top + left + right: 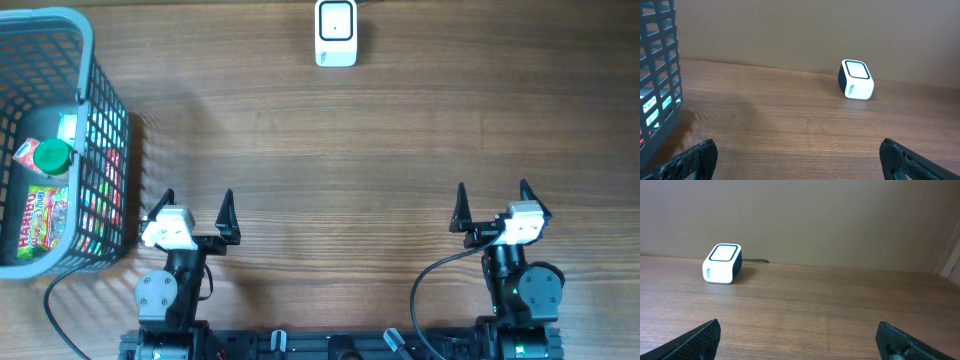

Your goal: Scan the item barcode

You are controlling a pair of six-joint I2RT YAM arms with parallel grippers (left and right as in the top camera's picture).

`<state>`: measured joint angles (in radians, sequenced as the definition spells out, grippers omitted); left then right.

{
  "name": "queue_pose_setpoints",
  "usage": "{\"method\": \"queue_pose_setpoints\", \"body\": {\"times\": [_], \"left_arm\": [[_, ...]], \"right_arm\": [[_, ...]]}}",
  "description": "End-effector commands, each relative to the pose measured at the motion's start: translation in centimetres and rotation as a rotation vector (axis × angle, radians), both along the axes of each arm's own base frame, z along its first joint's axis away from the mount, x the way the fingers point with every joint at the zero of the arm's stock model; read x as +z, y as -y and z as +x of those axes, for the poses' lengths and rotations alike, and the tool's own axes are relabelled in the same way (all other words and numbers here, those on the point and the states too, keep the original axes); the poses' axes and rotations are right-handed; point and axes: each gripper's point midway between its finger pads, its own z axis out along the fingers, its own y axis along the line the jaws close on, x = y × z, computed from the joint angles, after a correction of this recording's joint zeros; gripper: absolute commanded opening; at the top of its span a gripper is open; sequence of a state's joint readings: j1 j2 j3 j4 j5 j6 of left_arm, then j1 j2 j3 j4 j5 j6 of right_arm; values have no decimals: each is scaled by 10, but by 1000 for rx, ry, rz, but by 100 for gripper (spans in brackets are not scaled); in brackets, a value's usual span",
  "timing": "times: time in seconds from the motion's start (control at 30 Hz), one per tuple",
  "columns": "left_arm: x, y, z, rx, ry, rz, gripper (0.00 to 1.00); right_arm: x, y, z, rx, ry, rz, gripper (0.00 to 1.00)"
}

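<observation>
A white barcode scanner (336,33) with a pale, dark-rimmed screen sits at the far middle of the table; it also shows as the scanner (856,80) in the left wrist view and the scanner (722,263) in the right wrist view. Items lie inside the grey basket (100,110) at the left: a green-capped pack (45,155) and a colourful candy bag (40,218). My left gripper (196,205) stands open near the front edge, just right of the basket, holding nothing. My right gripper (492,200) stands open at the front right, also with nothing in it.
The basket's mesh wall (657,75) fills the left edge of the left wrist view. A black cable (756,260) runs from the scanner's back. Bare wooden table (340,160) lies between the grippers and the scanner.
</observation>
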<state>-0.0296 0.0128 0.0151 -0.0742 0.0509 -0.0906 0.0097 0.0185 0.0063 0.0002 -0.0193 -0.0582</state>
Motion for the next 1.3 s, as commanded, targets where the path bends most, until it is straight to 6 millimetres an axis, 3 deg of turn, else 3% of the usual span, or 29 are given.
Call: {"method": "queue_pose_setpoints", "body": {"times": [0.0,0.53,0.67,1.0,1.27], "left_arm": [[-3,0,0,-2,-3,4,100],[0,-5,1,28,8,7,100],[15,15,-1,-93,69,-1,100],[27,23,-4,-137,92,-2,100],[64,22,-8,-134,30,-4,100]], "right_arm": [[-1,-3,0,16,-2,-14,100],[-1,-3,0,16,-2,-14,100],[-1,-3,0,16,-2,-14,100],[-1,-3,0,16,-2,-14,100],[-1,-3,0,16,-2,-14,100]]}}
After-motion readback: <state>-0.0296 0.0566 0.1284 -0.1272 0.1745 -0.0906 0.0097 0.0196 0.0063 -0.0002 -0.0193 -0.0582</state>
